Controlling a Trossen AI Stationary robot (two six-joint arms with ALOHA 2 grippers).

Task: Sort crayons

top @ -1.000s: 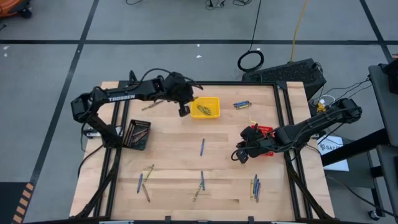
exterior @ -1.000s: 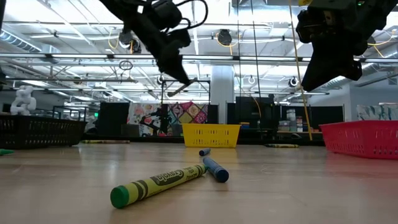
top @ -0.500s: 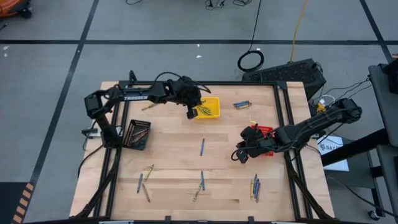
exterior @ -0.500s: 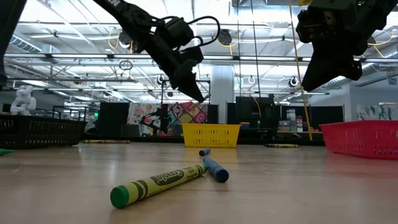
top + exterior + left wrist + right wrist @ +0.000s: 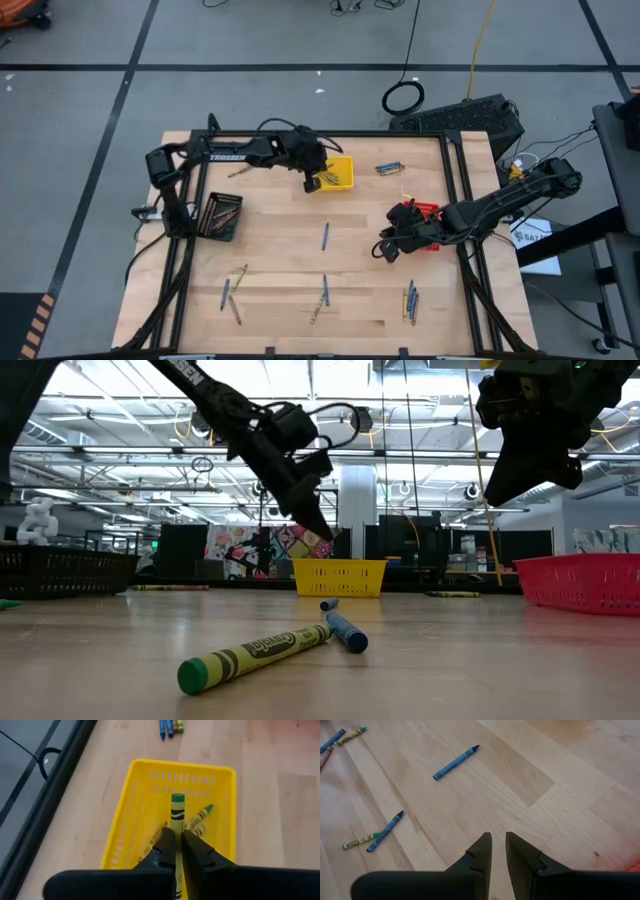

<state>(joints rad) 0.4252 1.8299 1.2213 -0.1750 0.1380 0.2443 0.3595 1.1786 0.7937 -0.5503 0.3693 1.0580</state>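
Observation:
My left gripper (image 5: 311, 183) hangs over the yellow tray (image 5: 345, 162) at the far middle of the table, shut on a yellow-green crayon (image 5: 177, 812). A few more yellow-green crayons (image 5: 200, 816) lie in that tray. My right gripper (image 5: 385, 250) waits beside the red tray (image 5: 420, 212) at the right; its fingers (image 5: 482, 847) stand slightly apart with nothing between them. Loose crayons lie flat on the wood: a blue one (image 5: 325, 236) mid-table, others (image 5: 325, 292) (image 5: 410, 300) (image 5: 232, 295) near the front, and a small bunch (image 5: 389, 167) at the far right. My left gripper pinches the crayon's shaft (image 5: 176, 836) between its two fingers, and the crayon lies along them. Its green tip (image 5: 177, 798) sticks out past the fingertips. The fingers slant down from the table's left. The crayon is lifted clear above the yellow tray.
A black tray (image 5: 220, 215) with crayons stands at the left edge. In the low view a yellow-green crayon (image 5: 255, 653) and a blue one (image 5: 345, 630) lie close to the camera. Dark rails frame the table's left, right and far sides.
My left gripper has carried the crayon toward the table's right and down over the yellow tray, staying shut on it. My right gripper has kept still.

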